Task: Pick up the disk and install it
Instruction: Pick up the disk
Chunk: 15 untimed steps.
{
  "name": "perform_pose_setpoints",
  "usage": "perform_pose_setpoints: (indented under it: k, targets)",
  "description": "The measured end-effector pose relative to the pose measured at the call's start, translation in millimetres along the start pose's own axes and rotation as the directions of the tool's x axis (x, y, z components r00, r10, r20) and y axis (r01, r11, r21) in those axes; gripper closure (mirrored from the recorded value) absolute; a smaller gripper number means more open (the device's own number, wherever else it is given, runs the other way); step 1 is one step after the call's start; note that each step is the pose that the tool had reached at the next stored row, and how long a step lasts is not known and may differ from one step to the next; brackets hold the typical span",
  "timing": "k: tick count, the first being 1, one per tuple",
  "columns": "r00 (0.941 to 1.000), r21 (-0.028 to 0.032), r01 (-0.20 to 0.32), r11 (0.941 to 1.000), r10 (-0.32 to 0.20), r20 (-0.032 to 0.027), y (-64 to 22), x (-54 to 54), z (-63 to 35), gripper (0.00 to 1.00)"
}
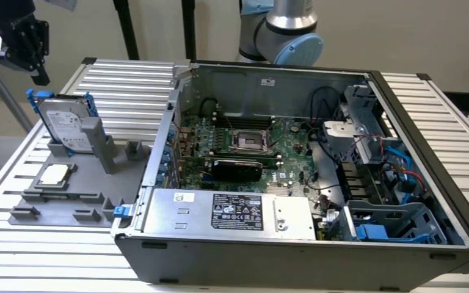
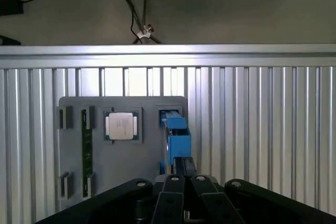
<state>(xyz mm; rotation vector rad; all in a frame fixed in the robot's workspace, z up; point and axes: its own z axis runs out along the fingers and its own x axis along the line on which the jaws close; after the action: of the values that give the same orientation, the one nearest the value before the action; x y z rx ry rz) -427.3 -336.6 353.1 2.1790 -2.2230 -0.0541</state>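
Approach to pick-up: the gripper point(image 2: 184, 171), fingers drawn together and holding nothing, hangs above the disk point(image 1: 61, 122), upright in its grey holder point(image 1: 96, 152) beside the computer case point(image 1: 300, 256); a good grasp needs wider fingers, centred squarely over the top edge.

The hand point(image 2: 185, 179) hangs above a grey fixture plate point(image 2: 126, 166) that lies on the ribbed metal table point(image 2: 252, 129). The disk point(image 2: 177, 140) stands on edge in a slot of the plate (its blue rail faces the camera), nearest the hand. A square silver chip point(image 2: 122, 126) sits in a recess between the disk and a green strip point(image 2: 86, 150). Past the table's edge, black cables point(image 2: 137, 19) dangle.
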Motion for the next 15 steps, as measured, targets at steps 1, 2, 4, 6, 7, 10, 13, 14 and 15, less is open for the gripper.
perform_pose_setpoints:
  k: [1, 2, 4, 6, 7, 10, 13, 14, 15]
  targets:
    - [1.0000, 0.0027, 0.001, 1.0000, -0.001, 0.0000, 1.9, 0.0, 0.5, 0.89]
    - [1.0000, 0.0049, 0.002, 1.0000, -0.002, 0.0000, 3.9, 0.1, 0.9, 0.88]
    - [1.0000, 0.0072, 0.004, 1.0000, -0.004, -0.0004, 6.1, 0.1, 1.4, 0.82]
    - [1.0000, 0.0080, 0.005, 1.0000, -0.005, -0.0011, 6.2, 0.2, 1.7, 0.76]
    - [1.0000, 0.0085, 0.005, 1.0000, -0.005, -0.0011, 6.3, 0.1, 2.2, 0.70]
    - [1.0000, 0.0101, 0.005, 0.9999, -0.005, -0.0012, 6.3, 0.1, 5.3, 0.58]
    - [1.0000, 0.0137, 0.005, 0.9999, -0.005, -0.0011, 6.3, 0.1, 10.7, 0.46]
    - [1.0000, 0.0147, 0.005, 0.9999, -0.005, -0.0012, 6.3, 0.2, 12.4, 0.46]
    - [1.0000, 0.0159, 0.005, 0.9999, -0.005, -0.0012, 6.4, 0.2, 14.4, 0.46]
